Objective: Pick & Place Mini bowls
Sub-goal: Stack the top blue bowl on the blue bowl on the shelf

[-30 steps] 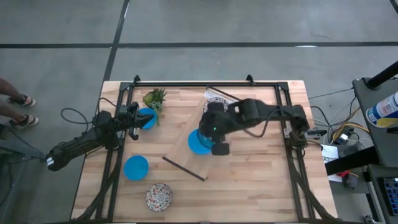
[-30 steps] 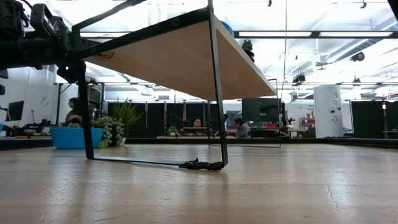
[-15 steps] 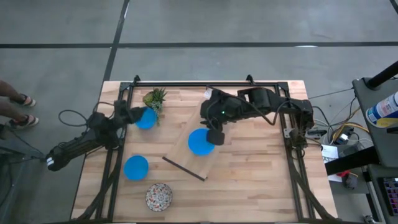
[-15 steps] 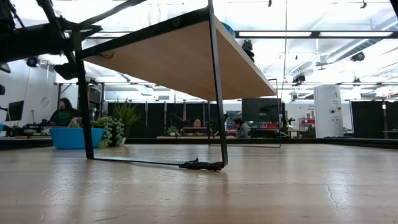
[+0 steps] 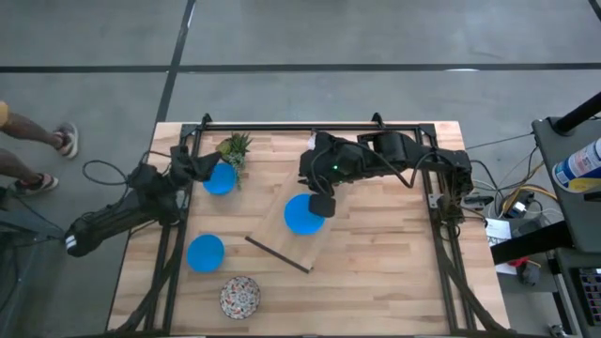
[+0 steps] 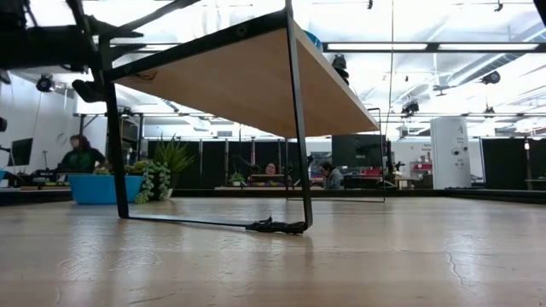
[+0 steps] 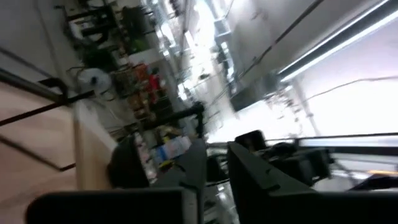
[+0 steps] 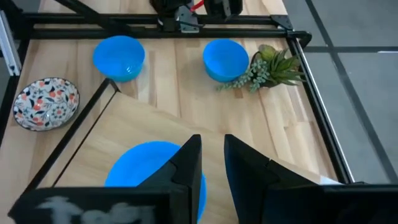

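Note:
One blue mini bowl [image 5: 300,215] sits on the light wooden board [image 5: 282,235]; it also shows in the right wrist view [image 8: 149,165]. My right gripper [image 5: 322,203] hangs part open just above this bowl's far rim, touching nothing. A second blue bowl [image 5: 219,178] stands on the table beside the plant [image 5: 235,147]. My left gripper [image 5: 194,164] is opening at this bowl's left, tipped upward and clear of it. A third blue bowl [image 5: 206,252] and a patterned bowl [image 5: 240,297] rest on the table near the front left. Other patterned bowls are hidden.
The board rests raised on a black wire frame [image 6: 294,128], slanting across the table's middle. A black rail frame [image 5: 310,125] runs round the table. Bare wood lies at the table's right [image 5: 394,263]. A person's legs [image 5: 28,150] show on the floor at the left.
My right gripper has gone up from the blue bowl on the board and toward the far edge; the bowl stays on the board. My left gripper has drawn back from the blue bowl by the plant, risen and tipped upward.

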Robot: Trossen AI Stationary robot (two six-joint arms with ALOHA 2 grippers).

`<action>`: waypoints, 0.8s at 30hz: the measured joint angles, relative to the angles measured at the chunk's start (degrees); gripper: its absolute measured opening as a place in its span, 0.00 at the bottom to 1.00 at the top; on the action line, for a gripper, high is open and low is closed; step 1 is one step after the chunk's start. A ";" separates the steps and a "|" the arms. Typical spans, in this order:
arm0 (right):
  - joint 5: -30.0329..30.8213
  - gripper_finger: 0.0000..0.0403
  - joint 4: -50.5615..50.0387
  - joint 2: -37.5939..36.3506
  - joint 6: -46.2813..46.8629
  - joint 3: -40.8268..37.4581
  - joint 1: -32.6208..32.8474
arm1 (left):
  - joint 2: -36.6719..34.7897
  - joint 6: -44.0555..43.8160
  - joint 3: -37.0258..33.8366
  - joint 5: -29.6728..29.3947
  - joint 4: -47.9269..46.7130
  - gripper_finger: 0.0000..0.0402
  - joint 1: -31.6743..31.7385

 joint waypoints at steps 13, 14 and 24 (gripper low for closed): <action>-2.94 0.15 0.25 0.00 4.78 -0.04 -0.11 | 22.00 23.42 23.70 4.21 -46.72 0.37 0.02; -3.80 0.14 0.48 0.00 5.43 -0.04 -0.11 | 23.66 26.20 25.57 4.08 -49.88 0.37 0.04; -11.28 0.05 8.08 -0.57 7.75 -0.07 -0.31 | 38.23 40.78 35.57 3.95 -60.40 0.37 0.11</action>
